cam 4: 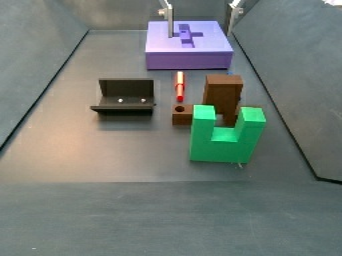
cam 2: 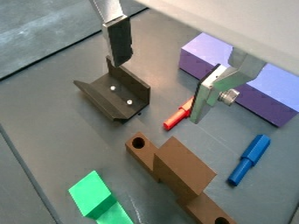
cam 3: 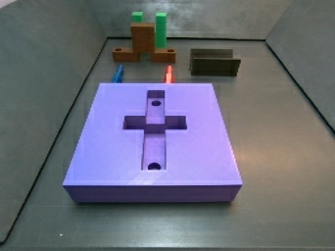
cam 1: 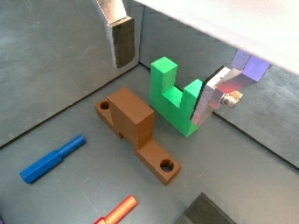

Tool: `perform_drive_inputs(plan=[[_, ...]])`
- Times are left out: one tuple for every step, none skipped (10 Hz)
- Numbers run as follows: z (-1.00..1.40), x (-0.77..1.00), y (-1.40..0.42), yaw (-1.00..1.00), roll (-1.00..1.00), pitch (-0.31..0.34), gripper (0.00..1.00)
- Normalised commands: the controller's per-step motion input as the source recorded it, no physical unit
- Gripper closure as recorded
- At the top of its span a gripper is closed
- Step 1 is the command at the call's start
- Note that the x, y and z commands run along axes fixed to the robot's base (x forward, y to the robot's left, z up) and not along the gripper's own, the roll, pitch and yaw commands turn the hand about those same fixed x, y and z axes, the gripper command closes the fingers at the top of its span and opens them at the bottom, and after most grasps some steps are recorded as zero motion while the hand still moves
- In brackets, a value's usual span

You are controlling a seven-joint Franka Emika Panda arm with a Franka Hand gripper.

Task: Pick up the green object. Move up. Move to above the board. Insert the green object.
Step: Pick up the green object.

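The green object [cam 4: 225, 135] stands upright on the floor next to a brown stepped block [cam 4: 221, 97], legs pointing up; it also shows in a side view [cam 3: 160, 29] and in both wrist views [cam 1: 176, 96] [cam 2: 93, 194]. The board [cam 3: 157, 127] is a lavender slab with a cross recess [cam 4: 187, 40], lying apart from the green object. My gripper [cam 4: 201, 8] hangs high above the floor by the brown block, open and empty. In both wrist views its fingers [cam 1: 121, 39] [cam 2: 121, 39] are spread wide with nothing between them, far above the pieces.
The dark fixture [cam 4: 124, 97] [cam 2: 114, 94] stands beside the brown block [cam 1: 135, 131]. A red peg [cam 4: 179, 85] [cam 2: 177, 114] and a blue peg [cam 3: 116, 74] [cam 1: 52, 159] lie on the floor between the block and the board. Grey walls ring the floor.
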Motion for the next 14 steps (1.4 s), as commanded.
perform_drive_inputs(plan=[[-0.05,0.00,0.00,0.00,0.00,0.031,0.00],[-0.31,0.00,0.09,0.00,-0.26,-0.054,0.00],[-0.20,0.00,0.49,-0.21,-0.17,-0.099,0.00],[-0.45,0.18,0.76,-0.13,-0.22,0.000,0.00],[-0.12,0.16,0.78,-0.06,-0.27,0.000,0.00],[0.29,0.11,0.69,-0.12,-0.24,0.076,0.00],[0.51,0.09,0.70,-0.17,-0.12,0.121,0.00],[0.42,0.12,0.73,-0.19,-0.06,0.111,0.00],[-0.43,0.17,0.08,-0.19,0.11,0.000,0.00],[-0.70,0.08,0.02,-0.32,0.17,-0.030,0.00],[-0.60,0.04,0.04,-0.26,0.05,-0.067,0.00],[-0.42,0.04,0.21,-0.17,0.08,-0.020,0.00],[-0.25,0.00,0.38,-0.17,0.03,0.000,0.00],[-0.26,0.04,0.17,-0.12,0.05,0.000,0.00]])
